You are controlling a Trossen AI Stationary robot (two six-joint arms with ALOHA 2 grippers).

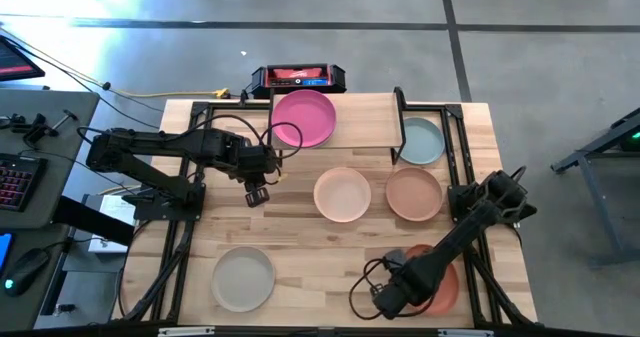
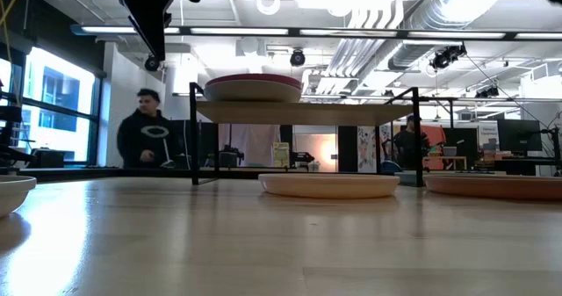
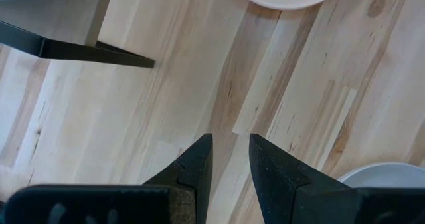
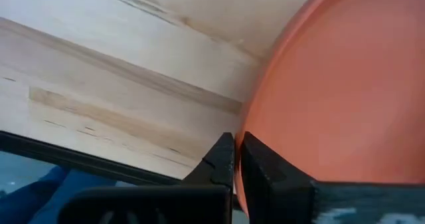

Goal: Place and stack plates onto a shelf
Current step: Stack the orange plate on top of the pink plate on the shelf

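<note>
The left gripper (image 1: pixel 257 194) hangs empty above bare table, fingers slightly apart, with the pink plate (image 1: pixel 304 118) on the shelf (image 1: pixel 365 122) just beyond it and the peach plate (image 1: pixel 342 194) off to its side. The right gripper (image 4: pixel 236 151) is nipped nearly shut on the rim of the terracotta plate (image 4: pixel 345 98), near the table's front edge. With so thin a bite on the rim, the plate could tip or slip out as it is lifted. The plates are round, so have no long axis; each lies flat, hollow up, except the terracotta one, which is held off the table.
</note>
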